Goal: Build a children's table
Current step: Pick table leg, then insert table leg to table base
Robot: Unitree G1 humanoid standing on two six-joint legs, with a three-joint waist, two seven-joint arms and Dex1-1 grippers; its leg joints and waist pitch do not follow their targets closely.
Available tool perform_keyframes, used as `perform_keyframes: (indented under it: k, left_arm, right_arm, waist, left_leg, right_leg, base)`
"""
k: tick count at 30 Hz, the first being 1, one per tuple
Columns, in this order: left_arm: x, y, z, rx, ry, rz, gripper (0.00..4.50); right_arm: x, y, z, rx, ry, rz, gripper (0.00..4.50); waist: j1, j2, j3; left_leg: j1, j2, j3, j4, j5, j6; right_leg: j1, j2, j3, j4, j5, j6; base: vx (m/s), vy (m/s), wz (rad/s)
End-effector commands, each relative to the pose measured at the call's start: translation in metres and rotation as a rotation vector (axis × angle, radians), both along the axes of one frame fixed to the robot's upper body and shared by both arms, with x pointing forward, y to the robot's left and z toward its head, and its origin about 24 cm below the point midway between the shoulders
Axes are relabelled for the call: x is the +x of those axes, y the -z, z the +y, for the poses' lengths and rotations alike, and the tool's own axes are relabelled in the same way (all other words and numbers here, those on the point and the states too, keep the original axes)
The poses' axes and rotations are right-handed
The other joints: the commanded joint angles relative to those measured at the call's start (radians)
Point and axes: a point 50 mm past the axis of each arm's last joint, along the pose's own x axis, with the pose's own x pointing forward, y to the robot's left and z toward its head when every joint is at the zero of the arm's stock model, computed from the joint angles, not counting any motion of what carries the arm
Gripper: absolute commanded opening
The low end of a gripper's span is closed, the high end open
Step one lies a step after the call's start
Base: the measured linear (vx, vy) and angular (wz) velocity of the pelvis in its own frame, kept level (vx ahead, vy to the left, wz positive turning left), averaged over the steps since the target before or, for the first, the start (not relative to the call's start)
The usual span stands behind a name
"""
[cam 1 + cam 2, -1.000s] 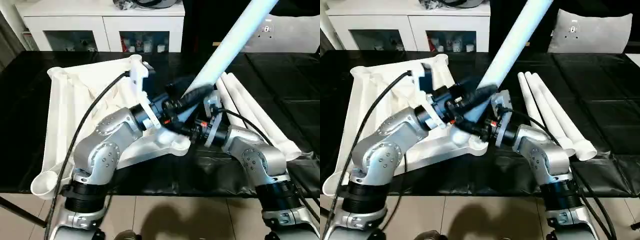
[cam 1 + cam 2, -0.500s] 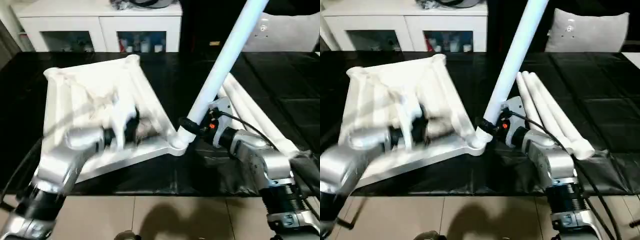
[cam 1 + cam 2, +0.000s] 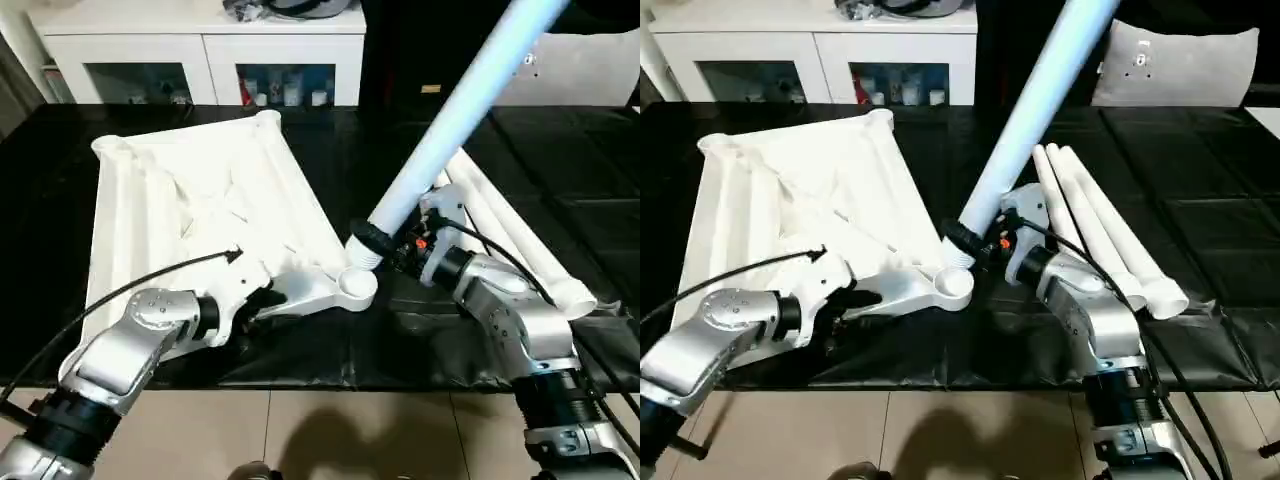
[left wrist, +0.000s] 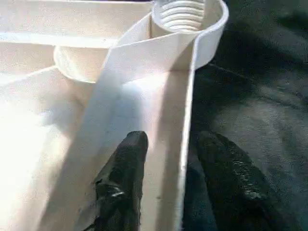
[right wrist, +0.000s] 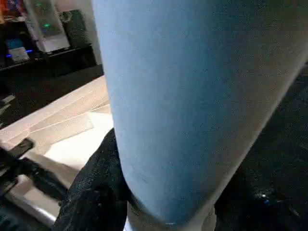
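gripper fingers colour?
Black; clearest in the left wrist view, where the fingers straddle the white tabletop rim.

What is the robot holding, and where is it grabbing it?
The right gripper holds a table leg near its bottom end. The left gripper straddles the tabletop's edge wall.

Cabinet (image 3: 200,55): I see it white, glass-doored, behind the table.
Cover (image 3: 590,190): black sheet over the table.
Floor (image 3: 330,430): beige tiles.
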Motion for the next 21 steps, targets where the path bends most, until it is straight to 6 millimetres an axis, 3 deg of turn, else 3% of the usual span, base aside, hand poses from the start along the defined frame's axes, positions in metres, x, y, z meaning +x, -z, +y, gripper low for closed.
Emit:
perform_keyframes:
  k: [1,10,11,21]
  left_arm:
    - [0.003,-0.001,0.000,0.010,0.014,-0.012,1.56]
    - [0.006,0.002,-0.004,0.015,0.096,-0.003,0.95]
    - [0.006,0.002,-0.004,0.020,0.106,0.000,0.82]
    - [0.008,0.012,0.001,0.129,0.172,0.023,0.06]
  right_arm:
    - [-0.003,-0.005,0.002,-0.008,-0.037,-0.030,1.91]
    - [-0.004,0.001,0.004,-0.087,-0.077,-0.011,1.91]
    - [-0.004,0.002,0.004,-0.096,-0.080,-0.008,1.91]
    - [-0.008,0.005,0.006,-0.196,-0.215,0.033,1.91]
  waist:
    - [-0.001,-0.001,-0.070]
    - [-0.001,0.000,-0.070]
    - [-0.001,0.004,-0.070]
    - [-0.002,-0.002,-0.067]
  left_leg:
    - [0.015,0.050,-0.008,-0.077,-0.105,0.012]
    - [0.015,0.051,-0.009,-0.079,-0.116,0.005]
    - [0.015,0.051,-0.009,-0.078,-0.114,0.006]
    - [0.016,0.054,-0.009,-0.080,-0.138,0.008]
  right_leg:
    - [0.045,-0.076,0.043,-0.070,0.015,-0.235]
    - [0.045,-0.078,0.044,-0.070,0.007,-0.239]
    - [0.045,-0.077,0.044,-0.070,0.014,-0.239]
    - [0.046,-0.081,0.045,-0.074,-0.026,-0.242]
  base:
    - [0.000,0.000,0.00]
    - [0.000,0.000,0.00]
    - [0.000,0.000,0.00]
    - [0.000,0.000,0.00]
